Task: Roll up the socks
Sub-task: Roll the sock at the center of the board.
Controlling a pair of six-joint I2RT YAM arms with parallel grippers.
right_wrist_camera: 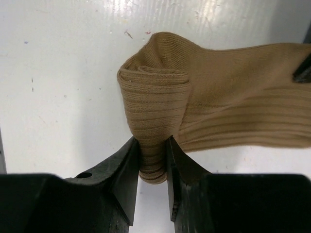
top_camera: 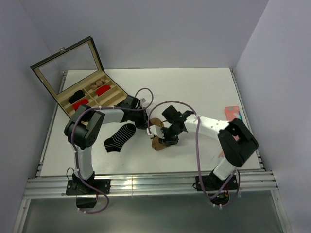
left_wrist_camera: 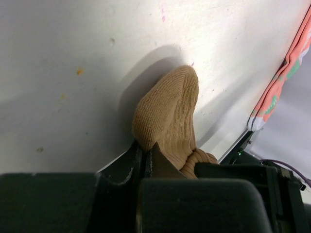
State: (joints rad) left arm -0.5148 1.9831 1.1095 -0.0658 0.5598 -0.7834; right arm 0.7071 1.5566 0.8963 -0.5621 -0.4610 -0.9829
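The tan-brown sock [right_wrist_camera: 243, 104] lies on the white table, one end wound into a tight roll [right_wrist_camera: 153, 104]. My right gripper [right_wrist_camera: 153, 160] is shut on that roll, a finger pressed against each side. My left gripper [left_wrist_camera: 146, 153] is shut on the other end of the tan sock [left_wrist_camera: 167, 111], pinching the fabric between its closed jaws. From above, both grippers meet at mid-table over the tan sock [top_camera: 157, 143], the left gripper [top_camera: 147, 125] behind the right gripper [top_camera: 163, 136]. The black sock with thin white stripes [top_camera: 120, 137] lies flat to their left, untouched.
An open wooden box [top_camera: 63, 104] with a glass lid stands at the back left, holding red rolled bundles [top_camera: 102, 90]. A coral-pink patterned sock [top_camera: 232, 114] lies near the table's right edge, also seen as the pink sock [left_wrist_camera: 286, 73] in the left wrist view.
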